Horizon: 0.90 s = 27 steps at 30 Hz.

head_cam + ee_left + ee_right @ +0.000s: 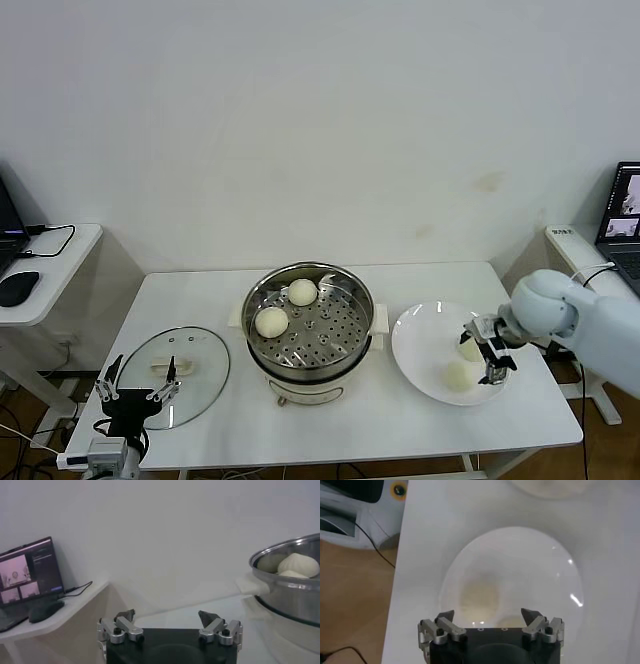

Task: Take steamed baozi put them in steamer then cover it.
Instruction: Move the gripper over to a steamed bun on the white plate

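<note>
Hovering right gripper (492, 355), jaws spread, over plate (420, 340), two baozi (458, 376) just beneath, left gripper (140, 395) spread too, beside cover (200, 360)

A: You can see the steamer (309, 330) at frame centre is shiny polished metal with a perforated tray.

B: And the cover (173, 364), lower left, is clear glossy glass; the plate (420, 345) is glossy white; the baozi (272, 321) look smooth and matt.
</note>
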Available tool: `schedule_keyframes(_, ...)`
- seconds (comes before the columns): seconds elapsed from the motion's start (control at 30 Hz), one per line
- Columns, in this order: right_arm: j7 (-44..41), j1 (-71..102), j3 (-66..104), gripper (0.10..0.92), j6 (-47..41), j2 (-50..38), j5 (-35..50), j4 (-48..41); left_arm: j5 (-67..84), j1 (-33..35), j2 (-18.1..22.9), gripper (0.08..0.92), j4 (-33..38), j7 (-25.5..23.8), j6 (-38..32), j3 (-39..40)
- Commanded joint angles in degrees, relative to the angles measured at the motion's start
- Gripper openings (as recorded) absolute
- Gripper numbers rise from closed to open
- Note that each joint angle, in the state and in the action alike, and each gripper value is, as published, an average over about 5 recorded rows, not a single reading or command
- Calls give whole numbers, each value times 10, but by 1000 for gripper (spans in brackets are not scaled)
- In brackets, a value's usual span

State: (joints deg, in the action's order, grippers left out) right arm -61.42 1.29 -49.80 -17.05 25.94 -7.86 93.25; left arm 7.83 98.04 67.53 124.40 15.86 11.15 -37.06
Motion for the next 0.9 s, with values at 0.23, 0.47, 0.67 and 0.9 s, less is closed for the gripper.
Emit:
schedule_keyframes(0.23,27,80,44,823,4,38,-38,-68,1,-3,0,823,-9,-1,-1,0)
schedule_keyframes(0.47,39,85,46,821,2,58,-39,-83,1,-7,0,823,-13,-1,-1,0)
schedule_keyframes(0.67,44,87,49,782,-1,73,-39,-91,1,-7,-1,823,-13,-1,-1,-1)
schedule_keyframes(0.9,41,87,49,718,-4,77,-40,-91,1,-7,0,823,-13,0,-1,-2)
